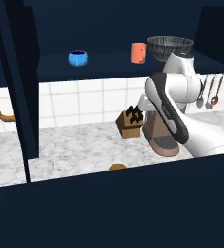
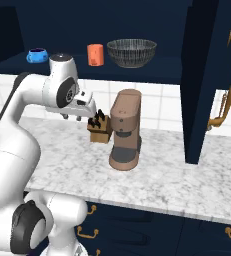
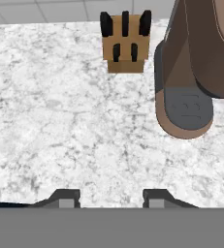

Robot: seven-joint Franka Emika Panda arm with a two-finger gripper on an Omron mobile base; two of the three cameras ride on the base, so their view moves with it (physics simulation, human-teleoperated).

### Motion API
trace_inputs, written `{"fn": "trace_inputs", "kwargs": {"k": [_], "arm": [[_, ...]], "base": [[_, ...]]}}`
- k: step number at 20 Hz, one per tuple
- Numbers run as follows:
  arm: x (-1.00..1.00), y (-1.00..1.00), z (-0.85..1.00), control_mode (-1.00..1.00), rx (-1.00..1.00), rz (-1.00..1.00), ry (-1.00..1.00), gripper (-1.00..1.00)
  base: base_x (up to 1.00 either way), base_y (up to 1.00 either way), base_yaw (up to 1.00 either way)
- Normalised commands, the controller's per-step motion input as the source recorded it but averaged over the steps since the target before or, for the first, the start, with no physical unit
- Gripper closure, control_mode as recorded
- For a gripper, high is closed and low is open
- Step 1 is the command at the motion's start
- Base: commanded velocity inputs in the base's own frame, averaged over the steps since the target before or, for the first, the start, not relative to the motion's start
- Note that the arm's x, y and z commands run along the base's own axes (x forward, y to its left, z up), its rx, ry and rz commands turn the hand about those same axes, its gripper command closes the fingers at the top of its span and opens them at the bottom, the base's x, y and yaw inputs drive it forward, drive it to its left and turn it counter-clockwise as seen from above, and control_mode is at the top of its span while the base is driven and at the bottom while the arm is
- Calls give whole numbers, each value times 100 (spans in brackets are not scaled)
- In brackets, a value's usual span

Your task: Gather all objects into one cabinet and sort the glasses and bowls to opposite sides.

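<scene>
The jaws stand partly spread with nothing between them, hanging over bare marble table [image 3: 60, 135]; the gripper [image 3: 111, 198] touches nothing. Ahead of them stand the knife block [image 3: 125, 43] and the coffee machine [image 3: 196, 63]. Well above, on the cabinet shelf [image 2: 152, 75], sit the blue bowl [image 2: 37, 55], one orange-red cup [image 2: 95, 54] and the grey mesh bowl [image 2: 132, 52].

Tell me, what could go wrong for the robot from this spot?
The hand hangs over the marble counter with its fingers apart and nothing between them, close to the knife block and the coffee machine; a careless swing might bump either. On the cabinet shelf, the orange cup stands close beside the wide grey bowl, so reaching for one could nudge the other. The blue bowl sits far along.
</scene>
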Motion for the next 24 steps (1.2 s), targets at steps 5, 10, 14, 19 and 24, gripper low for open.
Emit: {"fn": "trace_inputs", "kwargs": {"k": [5,10,14,19,24], "arm": [[-58,0,0,-100,0,0,-5,-100],[-99,0,6,-100,0,0,-26,-100],[-89,0,18,-100,0,-1,-18,-100],[-28,1,51,-100,0,-9,-2,-100],[-19,-1,54,-100,0,-17,4,-100]], "base": [[0,0,0],[0,0,0],[0,0,0],[0,0,0],[0,0,0]]}}
